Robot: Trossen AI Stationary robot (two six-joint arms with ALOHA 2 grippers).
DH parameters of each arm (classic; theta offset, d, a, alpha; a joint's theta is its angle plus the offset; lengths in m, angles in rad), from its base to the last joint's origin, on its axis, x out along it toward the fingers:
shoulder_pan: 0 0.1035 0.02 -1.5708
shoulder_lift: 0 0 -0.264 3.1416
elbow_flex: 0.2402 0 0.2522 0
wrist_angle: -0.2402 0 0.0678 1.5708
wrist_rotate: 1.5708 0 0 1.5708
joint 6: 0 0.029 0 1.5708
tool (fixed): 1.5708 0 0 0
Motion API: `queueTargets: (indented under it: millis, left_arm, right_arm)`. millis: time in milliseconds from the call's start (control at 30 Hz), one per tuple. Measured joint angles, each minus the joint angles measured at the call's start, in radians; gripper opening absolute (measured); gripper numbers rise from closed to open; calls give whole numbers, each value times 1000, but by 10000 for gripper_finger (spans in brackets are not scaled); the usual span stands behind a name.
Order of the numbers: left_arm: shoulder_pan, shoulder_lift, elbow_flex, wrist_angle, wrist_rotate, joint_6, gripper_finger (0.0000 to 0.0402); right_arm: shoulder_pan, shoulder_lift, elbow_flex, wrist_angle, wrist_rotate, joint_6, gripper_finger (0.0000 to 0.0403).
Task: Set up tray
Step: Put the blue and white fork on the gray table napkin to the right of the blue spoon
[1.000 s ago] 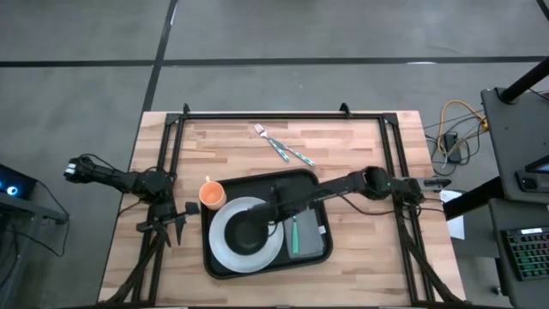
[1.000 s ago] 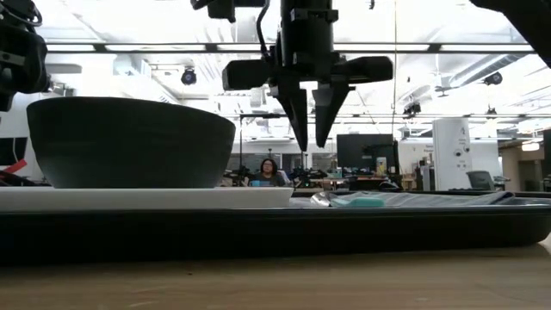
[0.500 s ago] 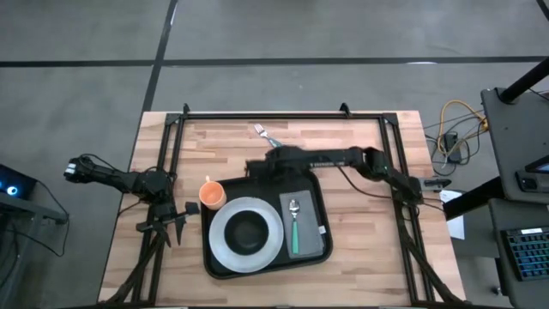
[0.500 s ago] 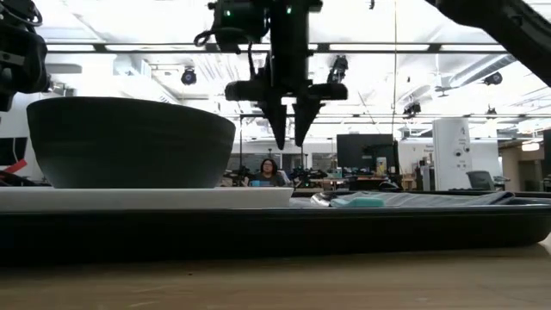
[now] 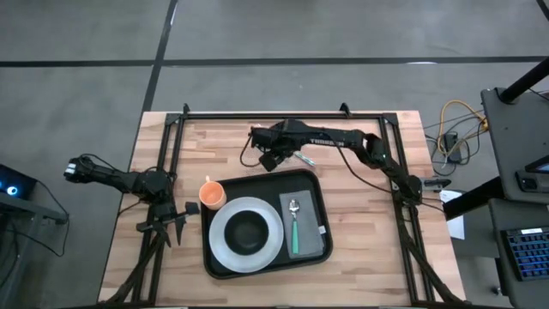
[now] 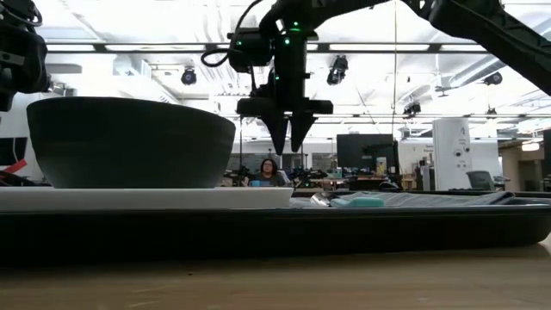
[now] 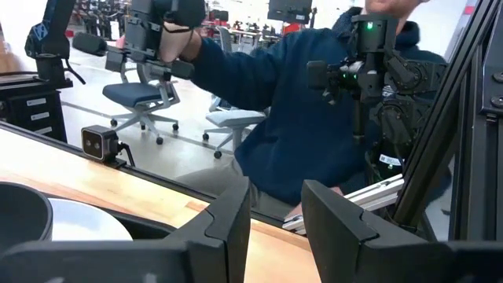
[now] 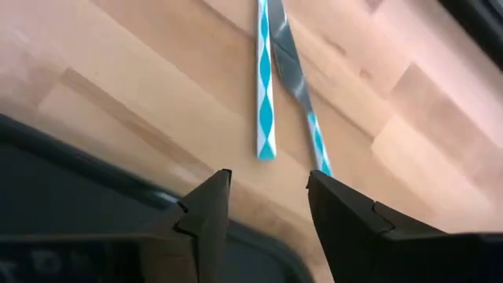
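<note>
Your right hand (image 5: 273, 159) has left the tray (image 5: 257, 184), spoon (image 5: 294, 225) delivered, and now hovers parted and empty over the fork (image 5: 268, 137) beyond it.

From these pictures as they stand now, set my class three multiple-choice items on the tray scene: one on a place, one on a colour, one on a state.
1. Where does the spoon lie?
A. on the grey napkin in the tray
B. inside the bowl
C. on the bare wood

2. What colour is the cup beside the tray?
A. blue
B. orange
C. white

3. How are the right gripper's fingers?
A. shut on the fork
B. shut on the cup
C. open, holding nothing

Key: 1 A, the spoon rests on the napkin in the tray. 2 B, the cup is orange. 3 C, the right gripper shows a gap above the cutlery on the wood.
</note>
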State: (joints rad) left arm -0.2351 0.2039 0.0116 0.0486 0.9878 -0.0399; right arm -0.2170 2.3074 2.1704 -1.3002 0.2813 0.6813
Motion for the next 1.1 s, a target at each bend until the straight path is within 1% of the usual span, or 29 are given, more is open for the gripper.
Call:
queueTargets:
  millis: [167,400,567,700,1000,1100]
  left_arm:
    - [0,0,0,0,0,0,98]
    - [0,0,0,0,0,0,98]
    - [0,0,0,0,0,0,98]
    - [0,0,0,0,0,0,98]
    - [0,0,0,0,0,0,98]
    - [0,0,0,0,0,0,98]
  right_arm:
    - [-42,0,0,58,-50,-111,162]
    - [-96,0,-12,106,-60,-230,161]
    - [-128,1,-52,193,-120,-300,160]
    - [-148,3,-98,270,-132,-336,157]
    - [-155,5,-182,297,-133,-390,148]
    - [-148,5,-225,340,-133,-404,148]
